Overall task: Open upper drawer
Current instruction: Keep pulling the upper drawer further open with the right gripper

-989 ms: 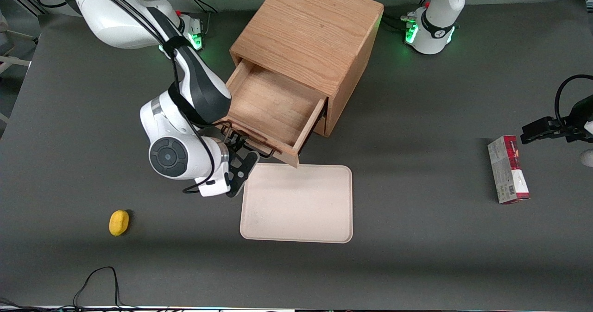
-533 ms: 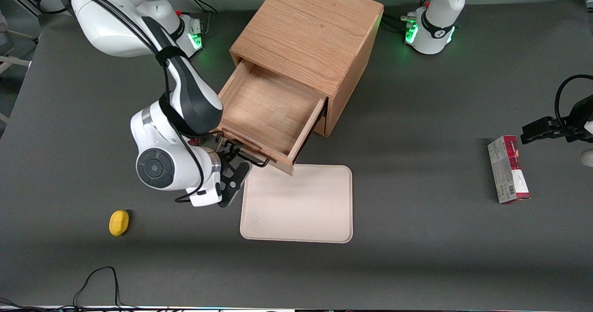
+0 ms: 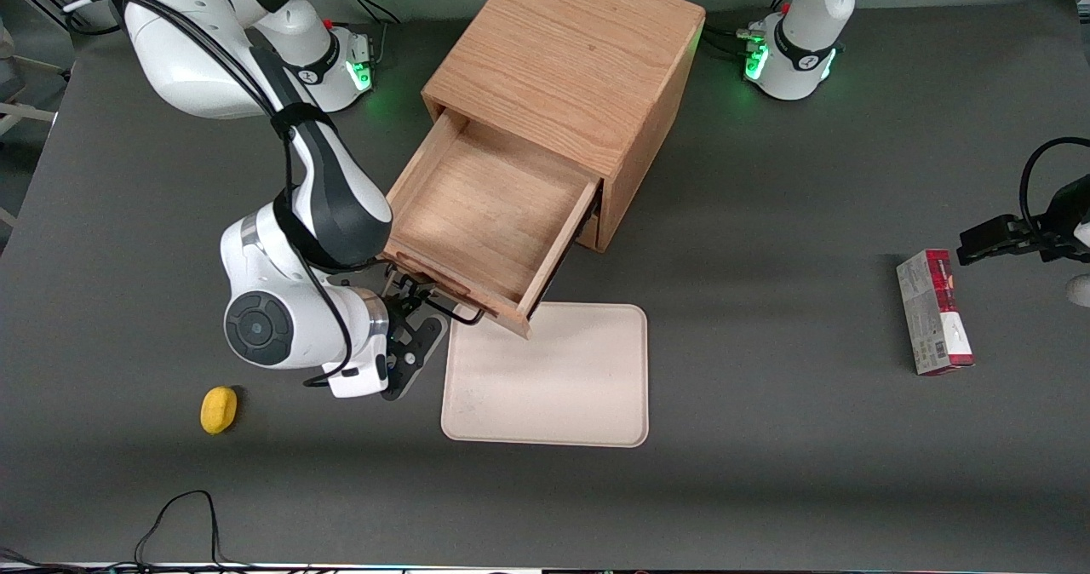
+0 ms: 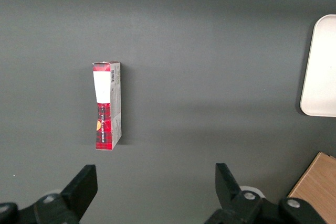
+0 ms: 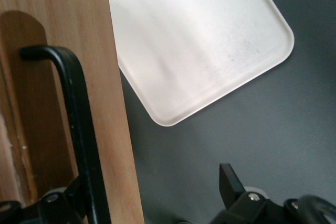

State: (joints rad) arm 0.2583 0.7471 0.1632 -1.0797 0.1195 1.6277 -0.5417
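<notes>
Nearest the front camera, on the grey bench [image 3: 766, 489], lies a cream tray [image 3: 562, 378] with nothing on it. Just farther than the tray, the upper drawer [image 3: 490, 208] stands pulled well out of the oak cabinet [image 3: 566, 54], its inside bare; one front corner overhangs the tray's edge. The claw [image 3: 415, 308] is spread around the drawer's black wire handle [image 5: 79, 114]; contact is hard to make out.

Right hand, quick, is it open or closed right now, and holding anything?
Right hand: open, at the black handle of the upper drawer, not clamped on it.
</notes>
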